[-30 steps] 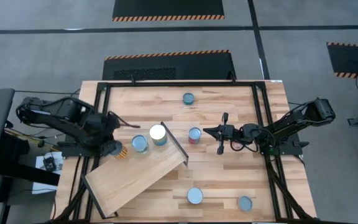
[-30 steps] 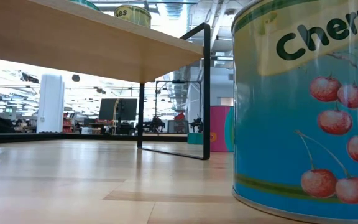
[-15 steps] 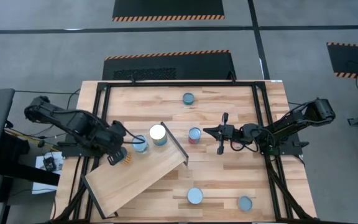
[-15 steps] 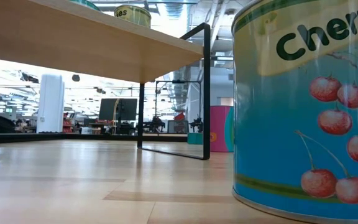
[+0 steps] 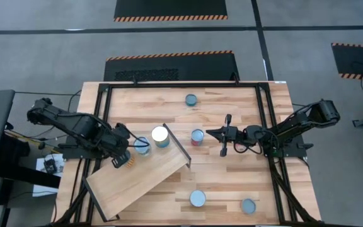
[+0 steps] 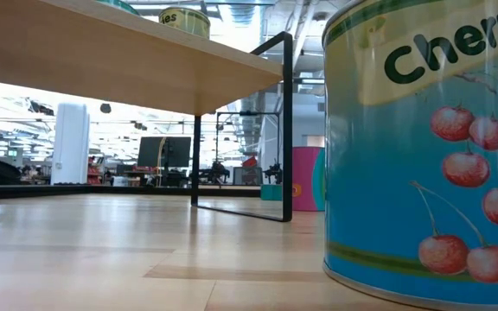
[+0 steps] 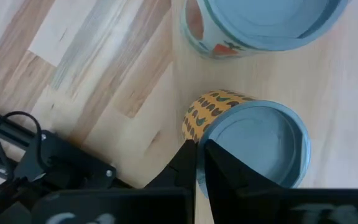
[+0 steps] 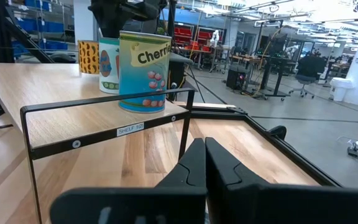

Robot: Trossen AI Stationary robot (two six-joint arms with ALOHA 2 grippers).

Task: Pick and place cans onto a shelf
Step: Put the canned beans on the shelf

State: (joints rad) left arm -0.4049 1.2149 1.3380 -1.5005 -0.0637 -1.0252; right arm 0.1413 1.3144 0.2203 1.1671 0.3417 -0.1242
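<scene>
Overhead: shelf (image 5: pixel 140 181) lying slantwise across table (image 5: pixel 244 101), dark raised edge toward table centre. Three cans up along its far long edge: orange-patterned can (image 5: pixel 122 157) nearest the table's left edge, blue-topped can (image 5: pixel 142 146) beside it, white-topped cherry can (image 5: pixel 160 135) just by the dark edge.

Left gripper (image 5: pixel 122 153) over the orange-patterned can, at the middle of the shelf's far long edge. From left wrist view, fingers (image 7: pixel 213 168) pressed together, tips touching the rim of that can (image 7: pixel 253 140); nothing held between them. Blue-topped can (image 7: pixel 263 25) just beyond, close to the orange one.

Right gripper (image 5: pixel 214 133) parked well above the table right of centre, well apart from the shelf, pointing at red-labelled can (image 5: pixel 197 136) standing just beside the shelf's dark edge. Fingers (image 8: pixel 219 162) closed flat against each other, empty. Right wrist view facing the shelf (image 8: pixel 55 124) end-on: cherry can (image 8: pixel 145 71) in front, two others behind.

Other cans loose on bare table: one at far edge (image 5: pixel 191 99), two along near edge (image 5: pixel 198 198) (image 5: pixel 249 206).

Low view filled on the right by a cherry-labelled can (image 6: pixel 426 142); shelf (image 6: pixel 128 65) overhead at left.
</scene>
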